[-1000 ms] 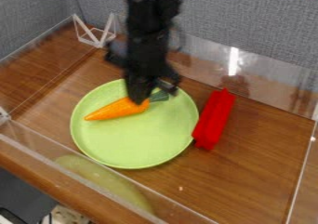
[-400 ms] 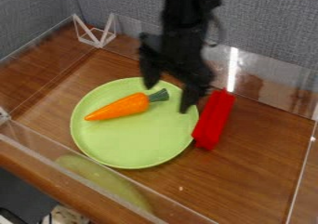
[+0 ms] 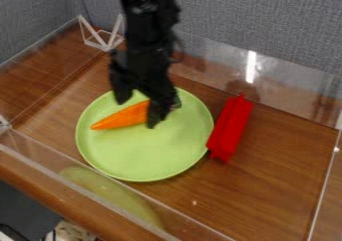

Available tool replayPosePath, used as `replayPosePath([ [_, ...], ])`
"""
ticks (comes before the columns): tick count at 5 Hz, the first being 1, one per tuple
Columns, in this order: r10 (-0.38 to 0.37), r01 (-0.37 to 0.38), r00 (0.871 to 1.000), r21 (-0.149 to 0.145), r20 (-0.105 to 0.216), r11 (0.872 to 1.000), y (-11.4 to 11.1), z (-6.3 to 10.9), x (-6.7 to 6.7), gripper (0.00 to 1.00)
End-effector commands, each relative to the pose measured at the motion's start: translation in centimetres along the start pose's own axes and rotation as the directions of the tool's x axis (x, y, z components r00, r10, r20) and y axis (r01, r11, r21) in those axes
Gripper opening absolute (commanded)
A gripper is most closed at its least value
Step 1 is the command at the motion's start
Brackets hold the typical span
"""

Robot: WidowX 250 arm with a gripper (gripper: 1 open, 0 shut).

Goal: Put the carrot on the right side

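The orange carrot (image 3: 115, 117) lies on the left half of a light green plate (image 3: 150, 151), its pointed end toward the plate's left rim. My black gripper (image 3: 142, 102) hangs open right over the carrot's thicker end and hides the green stem. One fingertip is behind the carrot and the other in front of it. I cannot tell whether either finger touches the carrot. A red rectangular block (image 3: 230, 127) lies on the wood just right of the plate.
The plate and block sit on a wooden tabletop (image 3: 287, 170) enclosed by low clear plastic walls (image 3: 80, 195). A white wire stand (image 3: 99, 32) is at the back left, against the grey backdrop.
A second ago the gripper was shut at the carrot's stem end. It then opened and swung right toward the red block. Now it is back left and lower, over the carrot, which lies where it was.
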State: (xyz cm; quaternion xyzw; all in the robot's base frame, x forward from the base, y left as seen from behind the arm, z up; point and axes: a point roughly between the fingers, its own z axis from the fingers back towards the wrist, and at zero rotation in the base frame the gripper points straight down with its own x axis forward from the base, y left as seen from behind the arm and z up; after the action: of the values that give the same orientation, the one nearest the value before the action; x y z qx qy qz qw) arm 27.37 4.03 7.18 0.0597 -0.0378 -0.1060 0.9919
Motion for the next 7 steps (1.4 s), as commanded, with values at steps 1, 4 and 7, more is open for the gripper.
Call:
replayPosePath([
  [1,-0.040,0.040,0.999,0.001,0.015,0.999,0.2,-0.8,0.9,1.00],
  [4,-0.103,0.103,0.995,-0.003,0.008,0.995,-0.5,-2.9,2.1,1.00],
  [7,-0.085,0.084,0.996,0.021,0.017,0.996,0.2,-2.7,2.2,1.00],
])
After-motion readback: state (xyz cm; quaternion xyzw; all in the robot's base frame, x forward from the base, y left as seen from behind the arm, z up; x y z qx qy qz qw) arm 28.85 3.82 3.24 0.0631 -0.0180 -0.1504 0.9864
